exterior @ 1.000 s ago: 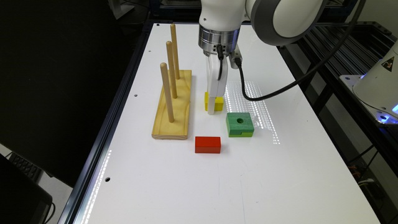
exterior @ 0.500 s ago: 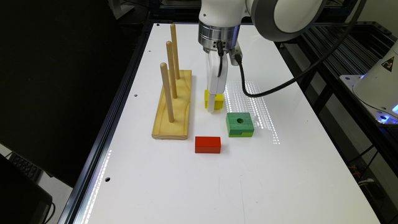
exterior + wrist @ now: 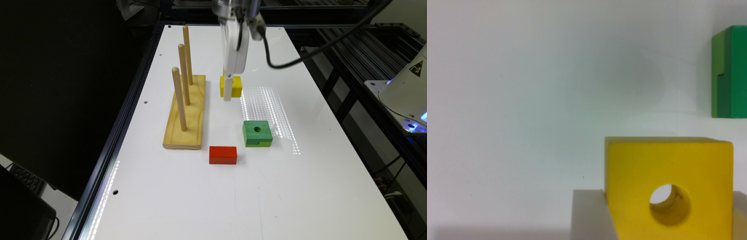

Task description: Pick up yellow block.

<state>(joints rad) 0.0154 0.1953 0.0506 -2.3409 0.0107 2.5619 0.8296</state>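
Gripper [image 3: 228,87] now higher than a second ago, pinching yellow block [image 3: 236,86] and carrying it clear of the white table [image 3: 206,200]. Smooth painted wood, squarish, round hole through. Nearby: green block [image 3: 257,132] with hole, solid red block [image 3: 223,155], pale wooden peg stand [image 3: 185,113].

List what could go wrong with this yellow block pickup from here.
1. The yellow block sits off-centre in the wrist view, with a finger against one side; the gripper may hold it by a narrow margin, so it could twist or slip.
2. The peg stand is close beside it, so a sideways swing might clip a peg.
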